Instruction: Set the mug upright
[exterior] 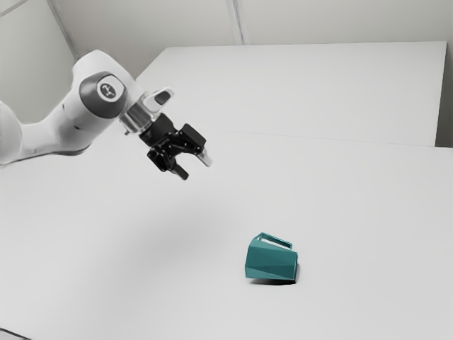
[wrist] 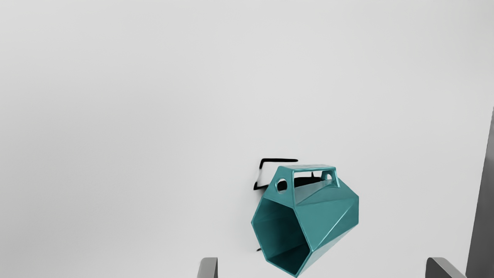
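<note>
- In the exterior view, the arm came in from the exterior view's left, and the gripper hung above the table, angled downward.
- Its two fingers stood wide apart, with nothing held between them.
- The mug lay on its side on the table, lower in the picture and farther toward the exterior view's right, well apart from the gripper.
- Bare tabletop surrounded the mug, and a gap separated it from the fingertips.
- In the wrist view, the fingertips were spread far apart, touching nothing.
- The mug showed between their lines, nearer to one finger than the other, its open mouth turned partly toward the camera and its handle uppermost.
- Black shadow marked the surface beside the handle.
- A dark grey strip with a straight edge ran beyond the finger farther from the mug.
</note>
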Controlling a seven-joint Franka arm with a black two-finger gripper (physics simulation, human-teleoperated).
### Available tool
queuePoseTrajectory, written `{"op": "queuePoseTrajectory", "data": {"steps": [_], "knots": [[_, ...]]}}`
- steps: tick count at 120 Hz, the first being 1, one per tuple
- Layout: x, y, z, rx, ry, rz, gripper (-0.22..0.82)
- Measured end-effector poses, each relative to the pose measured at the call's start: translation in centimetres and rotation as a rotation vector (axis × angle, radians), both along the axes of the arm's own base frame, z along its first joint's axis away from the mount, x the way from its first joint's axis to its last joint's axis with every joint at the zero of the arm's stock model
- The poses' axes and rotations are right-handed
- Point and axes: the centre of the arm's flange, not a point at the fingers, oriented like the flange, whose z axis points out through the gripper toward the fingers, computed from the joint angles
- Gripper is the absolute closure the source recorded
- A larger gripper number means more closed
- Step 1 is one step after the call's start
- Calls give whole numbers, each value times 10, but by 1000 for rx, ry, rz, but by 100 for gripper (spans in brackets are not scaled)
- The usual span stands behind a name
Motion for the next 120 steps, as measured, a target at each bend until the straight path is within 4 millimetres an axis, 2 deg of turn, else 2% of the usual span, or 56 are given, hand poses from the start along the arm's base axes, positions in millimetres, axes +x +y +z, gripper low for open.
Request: {"op": "queuePoseTrajectory", "data": {"steps": [22,46,79,95,109,120], "knots": [[-19,-11,-54,-129,3,27,2],[-42,-11,-102,-221,7,47,2],[-55,-7,-139,-308,-39,79,2],[-67,-8,-157,-346,-53,95,2],[-73,-14,-167,-363,-72,80,2],[-75,-28,-172,-366,-89,40,2]]}}
